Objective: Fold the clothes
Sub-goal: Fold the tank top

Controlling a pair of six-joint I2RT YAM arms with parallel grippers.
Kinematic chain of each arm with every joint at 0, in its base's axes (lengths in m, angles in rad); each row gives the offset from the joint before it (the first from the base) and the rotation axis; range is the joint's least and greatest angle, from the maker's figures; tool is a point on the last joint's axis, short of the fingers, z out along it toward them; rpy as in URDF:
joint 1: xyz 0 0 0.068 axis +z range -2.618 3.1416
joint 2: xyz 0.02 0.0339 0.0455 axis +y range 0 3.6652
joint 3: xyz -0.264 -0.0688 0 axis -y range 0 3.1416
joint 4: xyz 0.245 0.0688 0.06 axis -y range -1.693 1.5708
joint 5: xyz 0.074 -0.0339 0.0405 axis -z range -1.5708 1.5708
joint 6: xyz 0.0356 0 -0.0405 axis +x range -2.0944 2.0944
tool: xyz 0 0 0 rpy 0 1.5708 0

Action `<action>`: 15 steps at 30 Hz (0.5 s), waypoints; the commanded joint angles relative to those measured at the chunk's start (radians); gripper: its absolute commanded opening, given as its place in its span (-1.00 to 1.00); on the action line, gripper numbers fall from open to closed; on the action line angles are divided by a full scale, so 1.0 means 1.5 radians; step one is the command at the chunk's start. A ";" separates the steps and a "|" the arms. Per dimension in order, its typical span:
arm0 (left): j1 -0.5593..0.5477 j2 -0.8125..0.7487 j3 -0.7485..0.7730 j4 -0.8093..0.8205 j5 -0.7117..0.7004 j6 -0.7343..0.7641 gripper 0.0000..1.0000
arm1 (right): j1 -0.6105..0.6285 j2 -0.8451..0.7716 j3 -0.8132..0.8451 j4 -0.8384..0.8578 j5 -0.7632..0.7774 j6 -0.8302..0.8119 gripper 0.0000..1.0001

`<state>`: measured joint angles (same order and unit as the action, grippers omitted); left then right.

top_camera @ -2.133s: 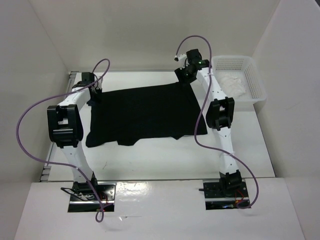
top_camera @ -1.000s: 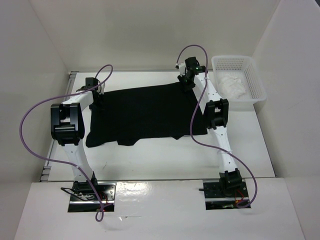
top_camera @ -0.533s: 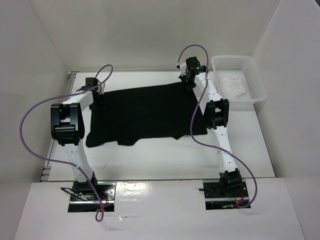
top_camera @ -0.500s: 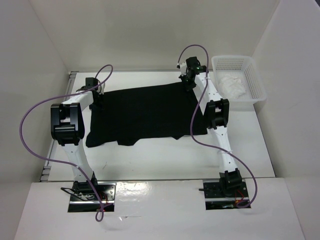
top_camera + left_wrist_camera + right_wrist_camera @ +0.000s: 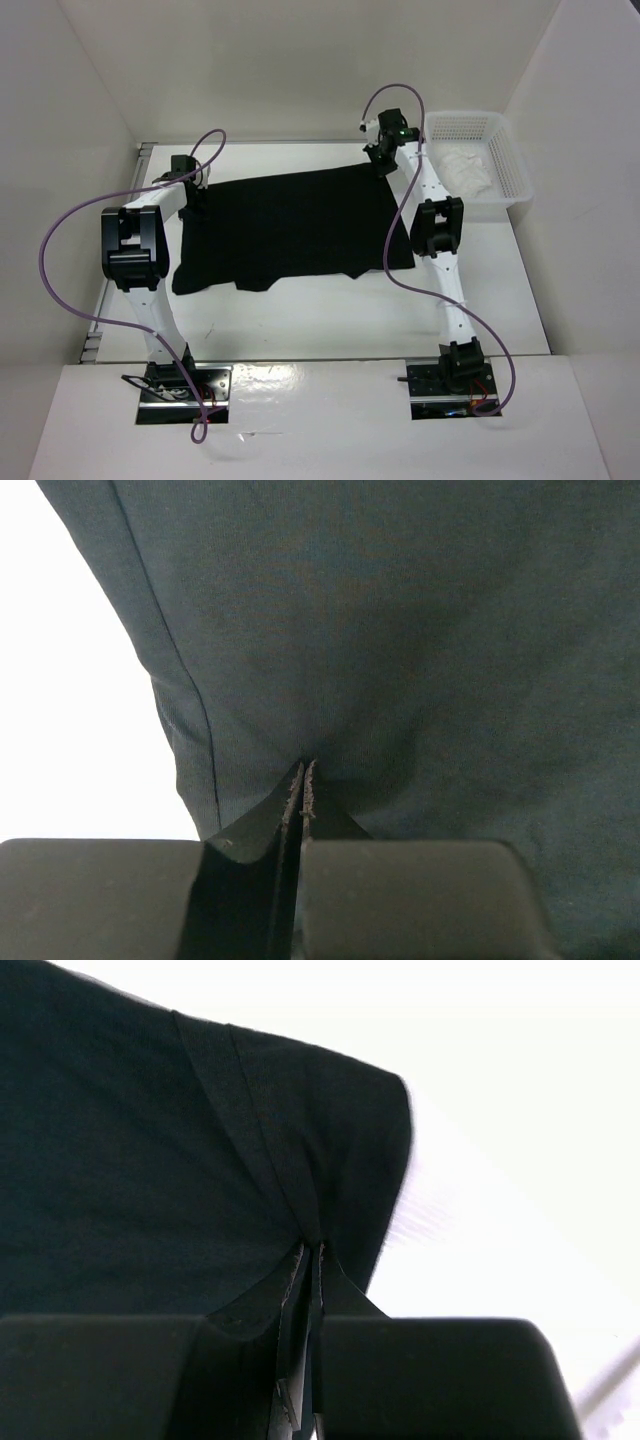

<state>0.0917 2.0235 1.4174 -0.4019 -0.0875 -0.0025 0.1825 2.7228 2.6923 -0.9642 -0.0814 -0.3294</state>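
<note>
The clothes are one black T-shirt spread flat on the white table, its far edge toward the back wall. My left gripper is at the shirt's far left corner, and in the left wrist view its jaws are shut on a pinch of the dark fabric. My right gripper is at the far right corner; the right wrist view has its jaws shut on the hemmed corner of the shirt. The shirt's label does not show.
A white mesh basket holding white fabric stands at the back right, close beside the right arm. White walls enclose the table on three sides. Both arm bases sit at the near edge.
The right gripper has closed on the shirt's far right corner and shifted slightly right. The left gripper has shut at the far left corner.
</note>
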 commanded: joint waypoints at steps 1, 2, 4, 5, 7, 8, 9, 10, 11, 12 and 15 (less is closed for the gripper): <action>0.001 0.012 -0.013 -0.043 -0.003 0.010 -0.98 | -0.017 -0.080 0.034 0.021 0.020 0.008 -0.86; 0.001 0.012 -0.013 -0.043 -0.003 0.010 -0.98 | -0.023 -0.087 0.034 0.021 0.020 0.008 -0.86; 0.001 0.012 -0.020 -0.043 -0.003 0.010 -1.00 | -0.032 -0.093 0.040 0.021 0.027 0.008 -0.86; 0.001 0.012 -0.020 -0.043 -0.003 0.010 -1.00 | -0.042 -0.093 0.040 0.021 0.027 0.008 -0.86; 0.001 0.006 -0.020 -0.043 -0.003 0.010 -1.00 | -0.058 -0.093 0.040 0.021 0.027 0.008 -0.86; 0.001 0.006 -0.020 -0.043 -0.003 0.016 -1.00 | -0.064 -0.099 0.040 0.021 0.027 0.014 -0.86; 0.001 0.006 -0.020 -0.043 -0.003 0.016 -1.00 | -0.064 -0.099 0.033 0.021 0.027 0.014 -0.86; 0.001 0.006 -0.020 -0.043 -0.003 0.016 -1.00 | -0.074 -0.099 0.033 0.021 0.027 0.014 -0.81; 0.001 0.006 -0.020 -0.049 -0.003 0.016 -1.00 | -0.074 -0.099 0.027 0.015 0.027 0.014 -0.63; 0.001 0.006 -0.020 -0.049 -0.003 0.016 -1.00 | -0.081 -0.093 0.027 0.015 0.027 0.014 -0.63; 0.001 0.000 -0.020 -0.049 -0.009 0.016 -1.00 | -0.081 -0.087 0.027 -0.004 0.020 0.014 -0.39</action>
<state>0.0906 2.0235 1.4174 -0.4030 -0.0879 0.0010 0.0719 2.6438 2.7022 -0.9627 -0.0658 -0.3077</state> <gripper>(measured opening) 0.003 0.266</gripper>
